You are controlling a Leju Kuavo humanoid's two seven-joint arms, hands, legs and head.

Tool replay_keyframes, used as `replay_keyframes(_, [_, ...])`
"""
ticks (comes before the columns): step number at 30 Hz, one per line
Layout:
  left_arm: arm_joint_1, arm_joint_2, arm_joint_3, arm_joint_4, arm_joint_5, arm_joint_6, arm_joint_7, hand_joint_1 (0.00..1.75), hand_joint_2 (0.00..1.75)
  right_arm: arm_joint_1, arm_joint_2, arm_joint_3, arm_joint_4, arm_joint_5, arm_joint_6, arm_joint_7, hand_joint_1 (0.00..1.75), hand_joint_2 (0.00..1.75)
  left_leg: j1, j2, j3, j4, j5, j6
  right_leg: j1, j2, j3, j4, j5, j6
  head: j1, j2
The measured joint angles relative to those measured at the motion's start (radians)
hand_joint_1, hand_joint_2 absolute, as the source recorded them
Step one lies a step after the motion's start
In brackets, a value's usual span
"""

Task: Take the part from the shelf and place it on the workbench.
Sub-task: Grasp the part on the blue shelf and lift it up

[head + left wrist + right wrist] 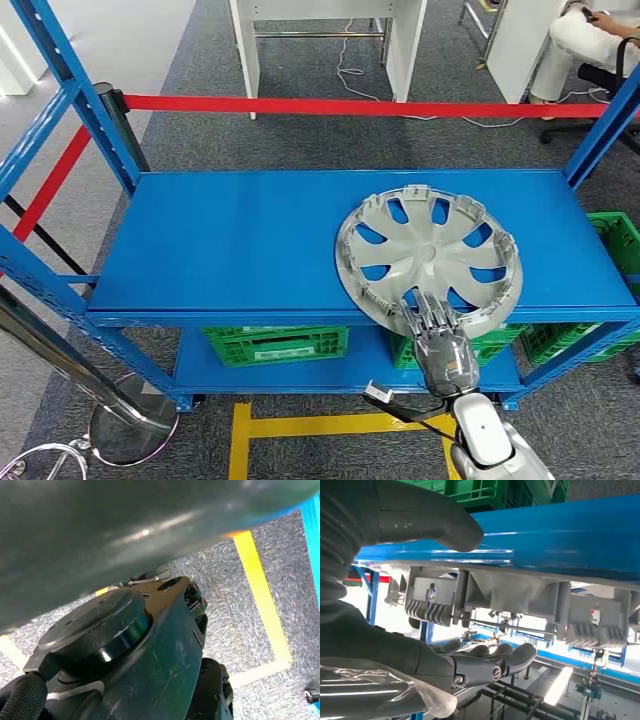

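Centrally, grey wheel cover is seen lying flat on right half of blue shelf, near edge overhanging front lip. Right hand is placed at that edge, thumb and fingers apart either side of rim, not clamped. Left hand's state cannot be told. Green crates are stored below; white labels unreadable.

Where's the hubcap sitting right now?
In the head view the silver hubcap lies on the right side of the blue shelf's top deck, its near rim overhanging the front edge where the right hand reaches it, above green crates.
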Motion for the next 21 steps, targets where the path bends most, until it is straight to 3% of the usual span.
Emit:
replay_keyframes(13, [0.0, 0.0, 0.0, 0.0, 0.002, 0.0, -0.001, 0.0, 0.0, -0.017, 0.001, -0.004, 0.026, 0.006, 0.012, 0.009, 0.04, 1.75, 0.0, 0.0, 0.0, 0.0, 0.0, 0.0, 0.0, 0.0, 0.003, 0.0, 0.0, 0.0, 0.0, 0.0])
replay_keyframes(17, [0.0, 0.0, 0.0, 0.0, 0.005, -0.001, -0.003, 0.0, 0.0, -0.028, 0.002, -0.005, 0.039, 0.008, 0.018, 0.013, 1.75, 1.75, 0.0, 0.0, 0.0, 0.0, 0.0, 0.0, 0.0, 0.0, 0.003, 0.0, 0.0, 0.0, 0.0, 0.0])
replay_keyframes(21, [0.0, 0.0, 0.0, 0.0, 0.009, -0.002, -0.004, 0.0, 0.0, -0.036, 0.004, -0.009, 0.048, 0.007, 0.027, 0.013, 1.75, 1.75, 0.0, 0.0, 0.0, 0.0, 0.001, 0.0, 0.0, 0.0, 0.003, 0.0, 0.001, 0.0, 0.0, 0.0])
